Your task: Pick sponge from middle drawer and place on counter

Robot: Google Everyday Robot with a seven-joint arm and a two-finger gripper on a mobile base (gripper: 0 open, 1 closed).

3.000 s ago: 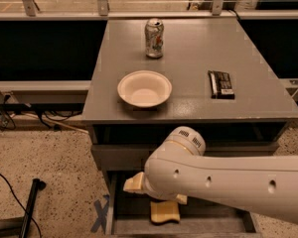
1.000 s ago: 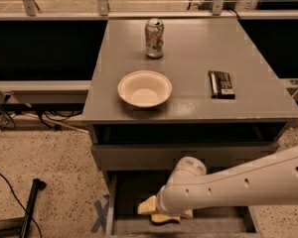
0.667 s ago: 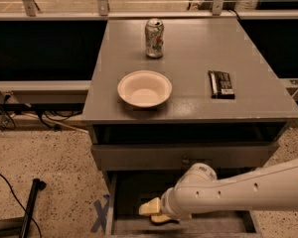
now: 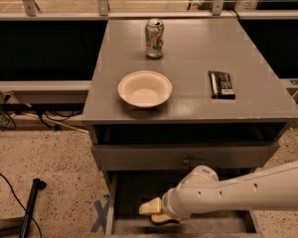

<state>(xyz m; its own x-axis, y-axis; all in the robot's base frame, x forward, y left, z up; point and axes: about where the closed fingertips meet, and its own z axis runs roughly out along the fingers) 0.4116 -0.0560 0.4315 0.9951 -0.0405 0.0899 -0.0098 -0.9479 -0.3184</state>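
Note:
The middle drawer is pulled open at the bottom of the cabinet, showing a dark grey tray. My gripper, on the end of the white arm reaching in from the right, is down inside the drawer at its left-centre. A bit of the yellow sponge shows right under the gripper on the drawer floor, and the rest is hidden by the arm. I cannot tell whether the sponge is held. The counter is the flat grey cabinet top above.
On the counter stand a white bowl, a soda can and a black snack bar wrapper. A closed grey drawer front with a small knob sits above the open drawer. A black pole lies on the floor at left.
My arm has dropped lower and stretched out, moving the gripper deeper into the drawer, down onto the sponge. The things on the counter have not moved.

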